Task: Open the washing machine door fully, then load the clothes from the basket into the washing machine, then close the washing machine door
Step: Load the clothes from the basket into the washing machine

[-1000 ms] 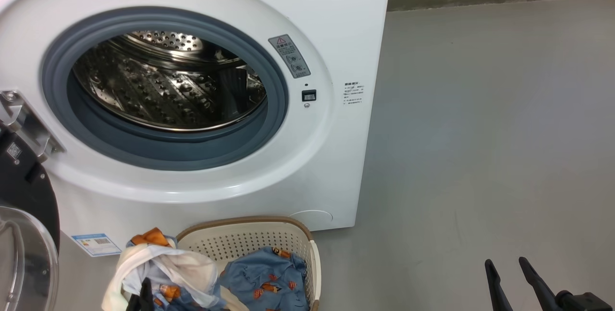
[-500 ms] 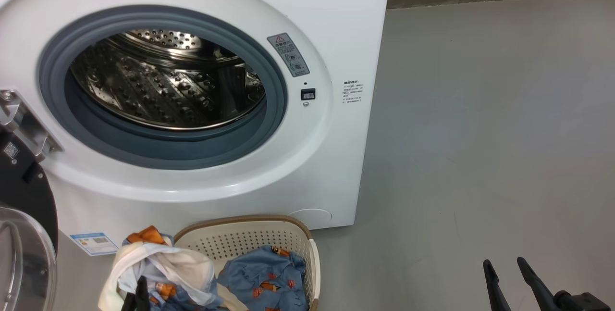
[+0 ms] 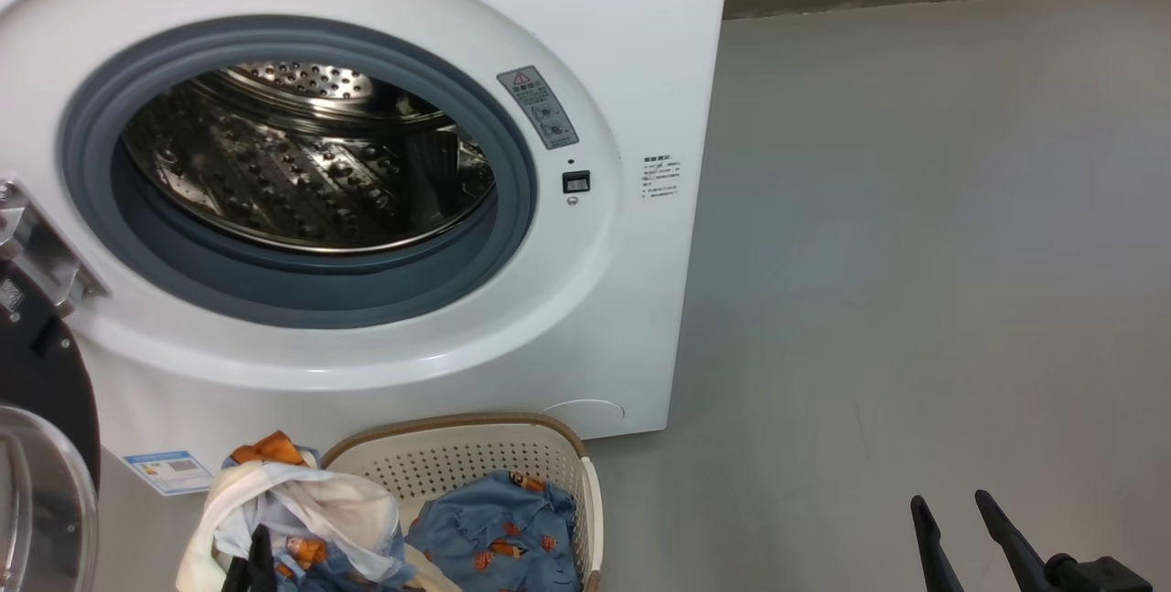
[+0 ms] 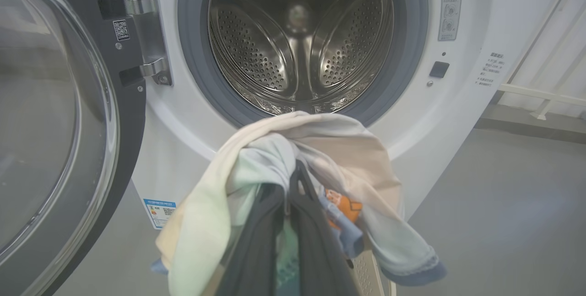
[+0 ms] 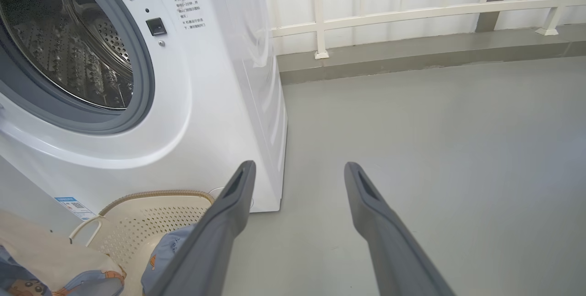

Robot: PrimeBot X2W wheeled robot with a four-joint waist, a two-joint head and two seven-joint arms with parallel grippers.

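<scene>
**Head view.** The left claw (image 3: 256,544) is sitting at the bottom edge, its fingers pinched shut on a bundle of the clothes (image 3: 311,505). The bundle is white and cream cloth with blue printed fabric wrapped inside, and it is draping over the fingertips. Just right of this claw the basket (image 3: 476,459) is standing on the floor (image 3: 915,253), with a blue garment (image 3: 499,532) lying in it. I cannot tell whether the bundle is hanging clear of the basket rim. Ahead of the claw the washing machine (image 3: 631,25) is showing its steel drum (image 3: 302,171) uncovered. The washing machine door (image 3: 50,382) is hanging swung open to the claw's left. The right claw (image 3: 951,505) is hovering well apart to the right over bare floor, fingers spread and gripping nothing.

**Left wrist view.** The fingers are pressing together with cloth caught between them and spilling down both sides. The drum mouth is lying straight ahead beyond the fingertips, ringed by the grey-blue seal (image 4: 192,67). The door's glass bowl is bulging at the left, with the hinge (image 4: 146,30) joining it to the machine front. A blue label (image 4: 160,207) is showing low on the machine, left of the claw.

**Right wrist view.** The fingers are standing wide apart with only floor between them. The machine is rising ahead and to the left. The basket is sitting low on the left, partly hidden behind the finger on that side. A white railing (image 5: 412,12) is running across far ahead.
</scene>
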